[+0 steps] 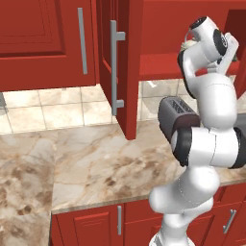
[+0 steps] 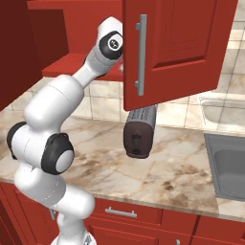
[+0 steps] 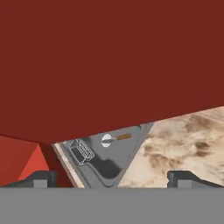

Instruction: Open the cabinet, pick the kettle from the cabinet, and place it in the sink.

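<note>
The cabinet (image 1: 120,67) stands with both doors swung open, its left door in the left base view and its right door (image 2: 172,48) in the right base view. My arm reaches up over the red shelf (image 1: 161,65). A cream-white bit of the kettle (image 1: 184,46) with a thin wire arc peeks out behind my arm, mostly hidden. My gripper (image 3: 111,178) is open with nothing between its fingertips (image 3: 41,177). It faces a dark red panel, with the sink (image 3: 127,151) seen below that. The sink (image 2: 229,162) lies at the right of the counter.
A grey and dark-brown toaster (image 2: 140,131) stands on the marble counter (image 1: 105,168) under the open doors. A wire dish rack (image 3: 82,151) and a small white round thing with a brown handle (image 3: 108,140) lie in the basin. Shorter red cupboards (image 1: 43,38) hang at the left.
</note>
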